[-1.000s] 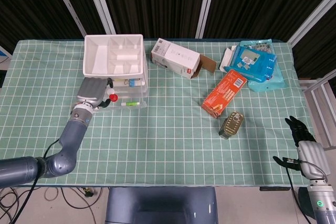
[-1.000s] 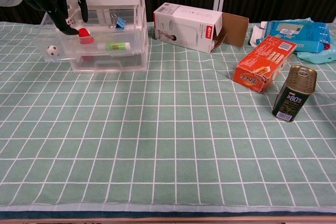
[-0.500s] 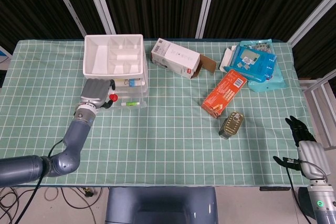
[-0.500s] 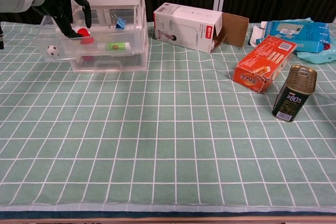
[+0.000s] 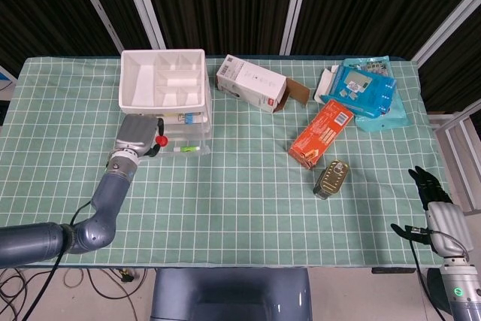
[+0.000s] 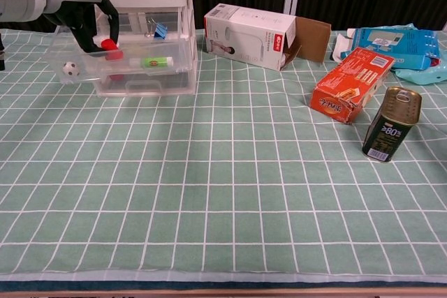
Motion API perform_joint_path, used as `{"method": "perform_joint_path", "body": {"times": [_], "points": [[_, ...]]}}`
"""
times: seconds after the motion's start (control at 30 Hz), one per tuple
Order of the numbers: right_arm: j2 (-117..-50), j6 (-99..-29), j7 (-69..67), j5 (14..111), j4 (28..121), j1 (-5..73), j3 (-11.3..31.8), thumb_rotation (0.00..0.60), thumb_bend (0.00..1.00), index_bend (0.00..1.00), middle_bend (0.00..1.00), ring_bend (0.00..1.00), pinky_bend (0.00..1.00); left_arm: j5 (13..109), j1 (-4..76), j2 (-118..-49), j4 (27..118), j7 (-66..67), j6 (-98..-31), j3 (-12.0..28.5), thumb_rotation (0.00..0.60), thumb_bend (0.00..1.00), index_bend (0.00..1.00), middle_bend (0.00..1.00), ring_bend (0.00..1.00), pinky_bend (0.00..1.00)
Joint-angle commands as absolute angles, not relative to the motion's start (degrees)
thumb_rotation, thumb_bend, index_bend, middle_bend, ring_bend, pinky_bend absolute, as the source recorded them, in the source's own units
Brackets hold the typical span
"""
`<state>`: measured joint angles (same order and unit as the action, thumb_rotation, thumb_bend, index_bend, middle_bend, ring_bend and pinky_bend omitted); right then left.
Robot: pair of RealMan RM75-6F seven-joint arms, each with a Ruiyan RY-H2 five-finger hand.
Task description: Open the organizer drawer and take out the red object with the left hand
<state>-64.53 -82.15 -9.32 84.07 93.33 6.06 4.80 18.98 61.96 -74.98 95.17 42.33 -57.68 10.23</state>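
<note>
Since a second ago the left robot hand (image 6: 89, 20) has shifted slightly right and lower over the pulled-out drawer, and its dark fingers (image 6: 112, 24) now curl around the small red object (image 6: 110, 46) instead of hovering beside it; whether they actually clamp it cannot be told. The red object sits in the open upper drawer of the clear plastic organizer with a white tray top (image 5: 163, 89), at the far left of the green checked desk (image 6: 223, 172). A small black-and-white ball (image 6: 69, 68) lies at the drawer's left end, and a green-labelled tube (image 6: 157, 62) lies to the right. The right robot hand (image 5: 432, 199) hangs off the desk's near right edge, fingers apart, holding nothing.
</note>
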Motion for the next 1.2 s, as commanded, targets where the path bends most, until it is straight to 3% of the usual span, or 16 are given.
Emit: {"method": "perform_joint_path", "body": {"times": [0.03,0.47,0.8,1.0,1.2], "points": [[-64.5,-82.2,-9.3,84.0,93.4,6.0,4.8,0.6,0.07,0.0,0.0,0.0,0.22,18.9,62.0,-74.8,95.3,42.3,-57.7,10.2,0.6,0.36,0.49,1.0,1.0,1.0],[-64.5,-82.1,-9.3,83.9,93.5,6.0,4.9,0.6,0.07,0.0,0.0,0.0,0.22,22.0,61.8,-72.3,99.2,40.7,-59.9,11.9,0.6,0.36,0.51,1.0,1.0,1.0],[-64.4,-82.0,-9.1,83.6,93.7,6.0,5.0,0.6,0.07,0.0,0.0,0.0,0.22,30.6,58.6,-64.8,114.1,37.5,-65.3,13.4,0.6,0.36,0.51,1.0,1.0,1.0],[-64.5,-82.2,-8.9,83.8,93.7,5.9,4.9,0.6,0.07,0.0,0.0,0.0,0.22,38.5,53.8,-60.2,123.9,35.9,-67.3,9.4,0.6,0.36,0.51,1.0,1.0,1.0],[-64.5,-82.3,-8.7,83.7,94.1,5.8,4.9,0.6,0.07,0.0,0.0,0.0,0.22,46.4,49.2,-60.4,126.2,35.7,-67.0,2.9,0.6,0.36,0.51,1.0,1.0,1.0]]}}
